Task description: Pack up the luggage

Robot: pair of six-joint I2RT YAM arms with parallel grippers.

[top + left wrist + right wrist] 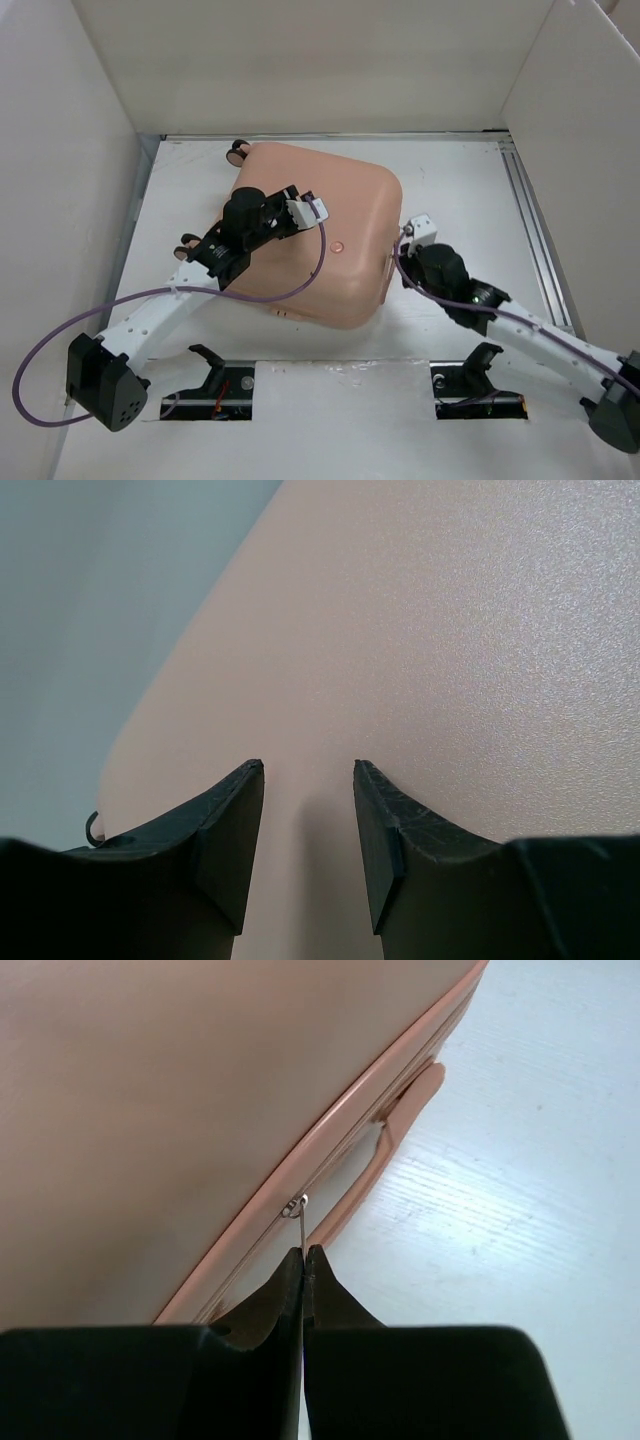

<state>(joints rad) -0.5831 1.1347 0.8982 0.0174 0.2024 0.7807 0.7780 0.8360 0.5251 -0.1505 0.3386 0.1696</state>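
White tabletop [460, 190], walled in white, bears the closed luggage [350, 215], lying flat. The left gripper [308, 770], jaws narrowly parted and empty, hangs close over its lid. The right gripper [303, 1252] is pinched on the zipper pull [295, 1206], just ahead of its tips beside the side handle [392, 1145]. Zipping shut looks to be the step in hand. The next move calls for a steady pull along the seam with the lid pinned.

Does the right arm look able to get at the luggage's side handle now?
Likely yes: the handle lies uncovered just beyond the right pincer, though that pincer is shut on the zipper pull.
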